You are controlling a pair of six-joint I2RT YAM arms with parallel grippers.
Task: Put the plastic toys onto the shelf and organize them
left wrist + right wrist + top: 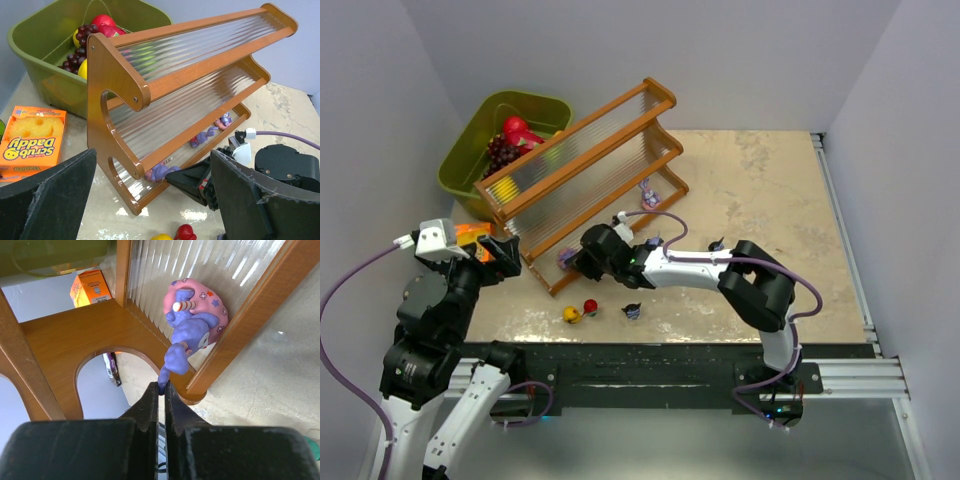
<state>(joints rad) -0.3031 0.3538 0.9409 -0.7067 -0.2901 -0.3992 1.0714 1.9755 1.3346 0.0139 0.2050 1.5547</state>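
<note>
The shelf [585,170] lies slanted across the table's left half. My right gripper [161,388] is shut on a thin limb of a purple-and-pink bunny toy [194,325], which rests on the lowest tier at the shelf's near end [157,172]. Two more purple toys [202,136] [224,120] sit further along that tier. A yellow toy [572,314], a red toy [590,307] and a dark toy [633,311] lie on the table near the front edge. My left gripper [150,205] hangs open left of the shelf's near end, holding nothing.
An olive-green bin [470,150] with red fruit and grapes stands behind the shelf at the back left. An orange sponge box [32,140] lies by the shelf's left end. Another small dark toy [718,243] sits beside the right arm.
</note>
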